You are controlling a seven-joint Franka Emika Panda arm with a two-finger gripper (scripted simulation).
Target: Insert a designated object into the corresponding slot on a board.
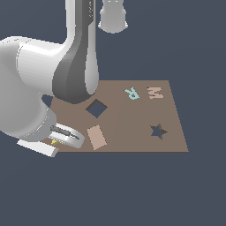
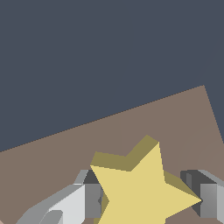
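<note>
The yellow star [image 2: 140,192] is lying flat between the two fingers of the tool [image 2: 148,199], over the corner of the brown board [image 1: 132,128] at the exterior view's left. It has no long axis; in the wrist view one point is reaching the dark finger [image 2: 205,192] and the opposite notch is meeting the light finger [image 2: 89,199]. The arm is bending low over that corner, the tool hiding most of the star. The tool is grasping the star, fingers spread to the star's width. The star-shaped slot [image 1: 158,131] is lying well apart, toward the exterior view's right, beyond the tan block [image 1: 96,137] and the square cutout [image 1: 96,108]
</note>
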